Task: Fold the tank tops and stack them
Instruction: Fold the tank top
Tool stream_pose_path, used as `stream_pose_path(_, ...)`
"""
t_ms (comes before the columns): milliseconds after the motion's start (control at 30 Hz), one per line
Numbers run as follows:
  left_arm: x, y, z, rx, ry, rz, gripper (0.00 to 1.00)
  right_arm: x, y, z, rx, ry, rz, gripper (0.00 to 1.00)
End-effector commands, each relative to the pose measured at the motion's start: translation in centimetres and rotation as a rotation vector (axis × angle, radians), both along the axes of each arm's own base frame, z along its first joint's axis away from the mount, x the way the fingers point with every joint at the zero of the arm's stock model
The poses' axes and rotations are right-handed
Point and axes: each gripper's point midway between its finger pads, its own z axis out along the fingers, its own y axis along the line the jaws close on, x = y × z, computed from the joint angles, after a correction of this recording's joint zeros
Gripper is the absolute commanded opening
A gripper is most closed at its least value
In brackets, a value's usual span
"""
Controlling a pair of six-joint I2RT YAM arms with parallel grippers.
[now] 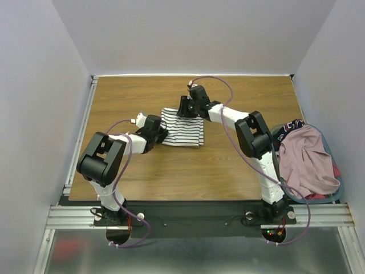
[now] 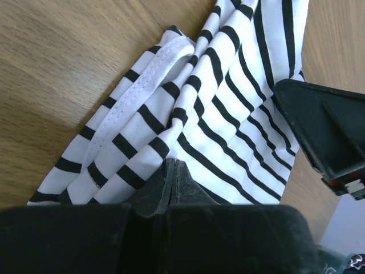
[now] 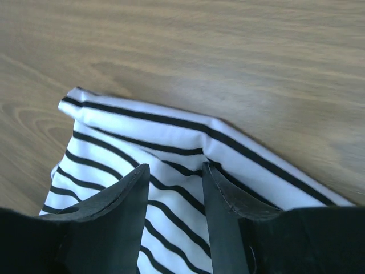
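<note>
The striped tank top point(image 1: 183, 128), white with thin black stripes, lies folded into a small rectangle at mid-table. My left gripper point(image 1: 162, 136) is at its near left corner. In the left wrist view its jaws point(image 2: 173, 162) are pressed shut on a pinch of striped cloth point(image 2: 228, 85), and creases run out from the tips. My right gripper point(image 1: 186, 111) is at the far edge. Its fingers point(image 3: 174, 165) stand partway closed, over the striped cloth point(image 3: 171, 128), with nothing gripped between them. The pink tank top point(image 1: 308, 160) is heaped in a basket at the right.
The teal-rimmed basket point(image 1: 344, 188) sits at the table's right edge and also holds a dark navy garment point(image 1: 291, 124) and a bit of red cloth point(image 1: 337, 170). Bare wooden table point(image 1: 125, 97) surrounds the striped top. Grey walls close in three sides.
</note>
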Motion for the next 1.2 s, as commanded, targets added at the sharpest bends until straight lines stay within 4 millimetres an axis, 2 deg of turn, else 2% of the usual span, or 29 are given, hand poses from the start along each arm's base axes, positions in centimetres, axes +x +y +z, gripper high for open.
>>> stream_pose_path(0, -0.3, 1.2, -1.4, 0.015, 0.041, 0.028, 0.0, 2.1, -3.1, -0.2, 0.1, 0.073, -0.121, 0.48)
stream_pose_path(67, -0.1, 1.5, -1.2, 0.018, 0.035, 0.027, 0.01, 2.4, -4.9, -0.4, 0.113, 0.096, -0.175, 0.48)
stream_pose_path(100, 0.2, 2.0, -1.0, 0.019, 0.03, 0.038, 0.01, 1.7, -5.7, -1.5, 0.098, 0.123, -0.189, 0.48)
stream_pose_path(133, 0.5, 2.3, -0.9, 0.025, 0.028, 0.04, 0.01, 1.5, -6.5, -1.7, 0.099, 0.134, -0.21, 0.48)
stream_pose_path(167, 1.1, 2.4, -0.4, 0.035, 0.015, 0.029, 0.01, 1.4, -6.8, -0.9, 0.109, 0.124, -0.225, 0.48)
stream_pose_path(200, 1.7, 2.4, -0.1, 0.04, 0.004, 0.017, 0.01, -0.1, -7.5, -2.2, 0.093, 0.16, -0.234, 0.48)
stream_pose_path(267, 2.8, 2.9, 0.0, 0.073, 0.015, 0.004, 0.01, -1.6, -7.9, -2.5, 0.122, 0.183, -0.255, 0.48)
stream_pose_path(300, 4.3, 2.4, 0.9, 0.095, -0.01, -0.026, 0.01, -2.1, -7.9, -2.0, 0.151, 0.172, -0.262, 0.48)
stream_pose_path(333, 4.6, 2.4, 1.0, 0.111, 0.001, -0.038, 0.02, -4.4, -8.8, -2.9, 0.167, 0.221, -0.298, 0.48)
stream_pose_path(367, 6.1, 1.9, 1.7, 0.116, -0.017, -0.051, 0.03, -4.9, -8.8, -2.4, 0.206, 0.206, -0.306, 0.48)
stream_pose_path(400, 6.5, 1.5, 1.8, 0.13, -0.022, -0.087, 0.03, -5.9, -8.7, -2.3, 0.236, 0.219, -0.307, 0.48)
stream_pose_path(433, 7.0, 1.1, 2.0, 0.133, -0.024, -0.106, 0.03, -8.2, -8.9, -2.5, 0.283, 0.232, -0.316, 0.48)
stream_pose_path(467, 8.3, 0.4, 2.7, 0.132, -0.041, -0.13, 0.03, -9.5, -8.5, -2.3, 0.315, 0.234, -0.314, 0.48)
stream_pose_path(500, 8.7, 0.2, 2.8, 0.138, -0.04, -0.143, 0.03, -11.0, -8.4, -2.6, 0.335, 0.242, -0.317, 0.48)
stream_pose_path(533, 8.9, -0.1, 2.8, 0.152, -0.042, -0.171, 0.03, -13.9, -7.9, -2.9, 0.358, 0.272, -0.316, 0.48)
stream_pose_path(600, 10.1, -0.9, 3.5, 0.151, -0.065, -0.202, 0.05, -14.9, -7.1, -2.3, 0.391, 0.236, -0.314, 0.48)
stream_pose_path(667, 10.1, -2.1, 4.4, 0.138, -0.082, -0.277, 0.11, -15.2, -7.1, -2.3, 0.389, 0.237, -0.314, 0.48)
stream_pose_path(733, 10.1, -2.4, 5.4, 0.148, -0.105, -0.301, 0.15, -14.5, -7.3, -1.7, 0.367, 0.205, -0.313, 0.48)
stream_pose_path(800, 9.6, -2.6, 7.7, 0.155, -0.158, -0.324, 0.24, -13.7, -7.2, -0.2, 0.335, 0.177, -0.306, 0.48)
stream_pose_path(867, 8.7, -2.4, 8.5, 0.165, -0.171, -0.332, 0.27, -13.5, -7.2, 1.0, 0.324, 0.167, -0.299, 0.48)
stream_pose_path(900, 8.3, -2.2, 10.5, 0.16, -0.21, -0.327, 0.28, -13.2, -7.0, 2.3, 0.335, 0.148, -0.292, 0.48)
stream_pose_path(967, 6.6, -1.3, 11.6, 0.158, -0.228, -0.307, 0.29, -12.7, -6.7, 4.0, 0.34, 0.123, -0.273, 0.48)
stream_pose_path(1000, 5.9, -0.9, 11.6, 0.149, -0.223, -0.29, 0.29, -12.4, -6.4, 5.2, 0.355, 0.105, -0.265, 0.48)
stream_pose_path(1067, 4.8, -0.4, 11.3, 0.144, -0.221, -0.276, 0.27, -12.2, -6.1, 6.2, 0.363, 0.091, -0.244, 0.47)
stream_pose_path(1100, 3.6, 0.0, 10.4, 0.142, -0.196, -0.275, 0.25, -12.1, -5.7, 6.5, 0.369, 0.085, -0.231, 0.47)
stream_pose_path(1133, 3.1, -0.1, 10.1, 0.119, -0.189, -0.271, 0.22, -11.7, -5.6, 6.0, 0.358, 0.09, -0.228, 0.47)
stream_pose_path(1167, 1.8, 0.2, 8.2, 0.11, -0.15, -0.275, 0.19, -11.0, -5.2, 6.5, 0.357, 0.078, -0.217, 0.47)
